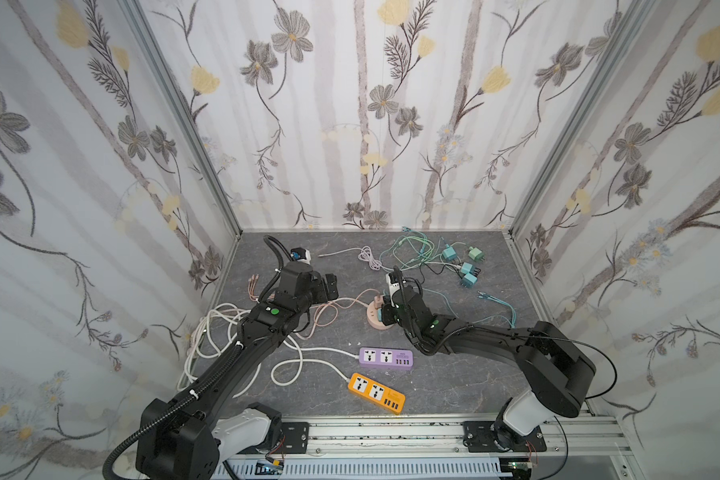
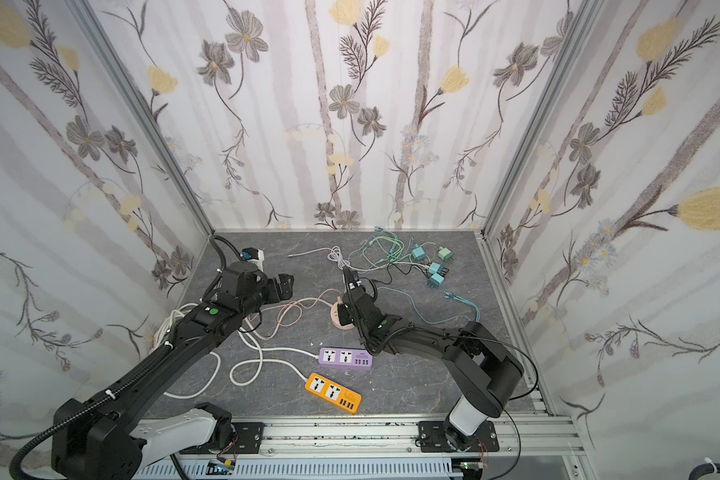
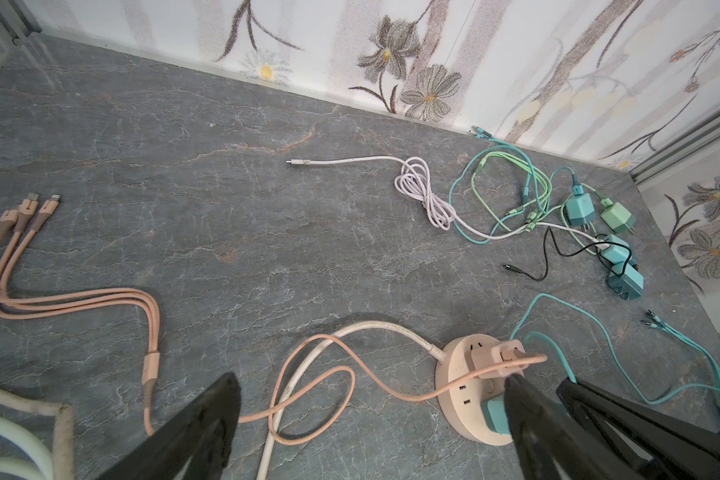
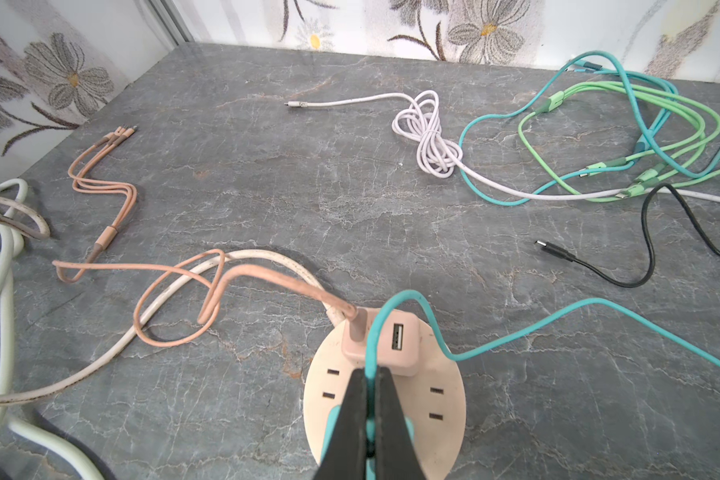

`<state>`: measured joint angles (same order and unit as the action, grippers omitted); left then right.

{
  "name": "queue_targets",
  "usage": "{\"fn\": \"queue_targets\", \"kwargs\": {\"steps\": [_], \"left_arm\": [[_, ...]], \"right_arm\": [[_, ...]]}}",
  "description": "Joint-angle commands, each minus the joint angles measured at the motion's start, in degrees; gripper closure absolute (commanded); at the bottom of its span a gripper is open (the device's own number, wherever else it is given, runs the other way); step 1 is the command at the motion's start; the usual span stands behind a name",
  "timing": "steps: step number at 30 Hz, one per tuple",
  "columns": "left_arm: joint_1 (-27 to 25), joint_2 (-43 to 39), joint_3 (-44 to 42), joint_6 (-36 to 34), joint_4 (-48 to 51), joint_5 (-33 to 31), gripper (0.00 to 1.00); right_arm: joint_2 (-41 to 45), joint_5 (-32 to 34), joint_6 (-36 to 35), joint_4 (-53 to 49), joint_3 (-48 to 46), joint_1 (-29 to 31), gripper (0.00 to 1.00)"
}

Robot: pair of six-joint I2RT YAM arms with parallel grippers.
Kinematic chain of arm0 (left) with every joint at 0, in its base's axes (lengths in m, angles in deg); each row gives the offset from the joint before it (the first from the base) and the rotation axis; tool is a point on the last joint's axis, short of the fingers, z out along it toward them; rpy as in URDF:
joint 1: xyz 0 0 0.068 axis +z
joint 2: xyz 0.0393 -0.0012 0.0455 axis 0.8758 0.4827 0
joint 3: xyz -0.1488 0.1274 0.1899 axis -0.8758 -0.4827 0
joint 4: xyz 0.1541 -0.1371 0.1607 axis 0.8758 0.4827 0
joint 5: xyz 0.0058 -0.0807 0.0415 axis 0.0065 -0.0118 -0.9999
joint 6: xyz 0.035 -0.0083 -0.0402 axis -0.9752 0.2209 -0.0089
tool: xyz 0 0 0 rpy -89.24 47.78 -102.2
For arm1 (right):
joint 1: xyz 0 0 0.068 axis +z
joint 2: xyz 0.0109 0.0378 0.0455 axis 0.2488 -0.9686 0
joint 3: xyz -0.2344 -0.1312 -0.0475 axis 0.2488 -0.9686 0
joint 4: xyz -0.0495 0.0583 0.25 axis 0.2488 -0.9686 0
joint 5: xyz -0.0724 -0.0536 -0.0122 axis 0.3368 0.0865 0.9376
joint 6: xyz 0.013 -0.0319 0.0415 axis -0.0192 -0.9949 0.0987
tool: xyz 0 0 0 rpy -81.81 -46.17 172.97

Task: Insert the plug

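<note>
Grey stone-look top [image 1: 454, 386], floral-papered walls [image 1: 329, 83] on three sides, alu rail [image 1: 391, 432] along the front. Right gripper [image 4: 371, 384] is pinched onto the teal cable [image 4: 528, 328] over the round socket [image 4: 433, 440]. The teal plug [image 3: 495, 415] sits on that socket under its fingers. Left gripper [image 3: 371, 380] is spread wide, empty, left of the socket.

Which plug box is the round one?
The pale pink socket beneath the right gripper, which pinches a teal cable. The purple strip and orange strip are long rectangles.
</note>
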<state>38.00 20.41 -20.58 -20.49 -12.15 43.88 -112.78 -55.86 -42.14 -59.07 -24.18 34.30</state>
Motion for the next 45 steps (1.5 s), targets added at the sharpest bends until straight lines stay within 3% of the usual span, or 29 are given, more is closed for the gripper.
{"fn": "queue_targets", "kwargs": {"steps": [1,5,11,12,13,20,25,27,29,32,36,38,45], "left_arm": [[0.11,0.47,-0.03,-0.14,-0.25,-0.16,0.00],[-0.18,2.10,0.06,-0.61,0.34,2.09,0.00],[-5.74,4.51,-1.01,-2.96,2.79,-0.48,0.00],[-7.31,4.72,-1.04,-3.37,3.43,-1.85,0.00],[-8.58,4.92,-1.08,-3.40,3.85,-2.70,0.00],[-15.57,9.74,-4.39,1.30,-0.85,3.65,0.01],[-15.74,15.30,-5.75,7.58,-7.77,10.75,0.12],[-15.76,18.43,-4.12,8.73,-7.87,12.76,0.21],[-15.79,20.77,-3.21,9.87,-8.47,14.15,0.27],[-15.64,23.83,-2.81,12.22,-9.60,13.91,0.30],[-14.67,27.15,-1.40,14.83,-8.07,11.97,0.37],[-14.09,28.39,-1.15,14.91,-8.61,12.75,0.38],[-11.22,34.50,3.28,10.97,-7.24,15.95,0.42]], "right_arm": [[-1.27,-0.41,-0.04,-9.04,-1.20,0.07,1.00],[1.86,-1.47,-0.81,-8.11,-1.59,0.16,0.97],[7.76,-6.21,-2.32,-9.55,-0.53,0.07,0.27],[8.76,-7.30,-2.74,-10.15,-0.55,0.03,0.02],[9.73,-7.54,-2.75,-10.76,-0.71,0.07,0.01],[18.58,-1.07,7.54,-14.48,-5.73,-1.27,0.00],[19.11,-14.86,14.14,-17.71,-8.76,-10.19,0.01],[17.70,-20.19,18.05,-15.93,-10.65,-13.73,0.09],[15.81,-24.60,20.48,-14.36,-11.46,-16.19,0.25],[11.32,-30.24,20.92,-14.75,-9.80,-18.00,0.44],[5.20,-32.31,21.07,-14.35,-7.94,-17.92,0.82],[2.67,-34.75,20.97,-13.28,-6.68,-17.92,0.91],[-7.15,-42.01,19.77,-8.77,-0.98,-17.92,0.93]]}}
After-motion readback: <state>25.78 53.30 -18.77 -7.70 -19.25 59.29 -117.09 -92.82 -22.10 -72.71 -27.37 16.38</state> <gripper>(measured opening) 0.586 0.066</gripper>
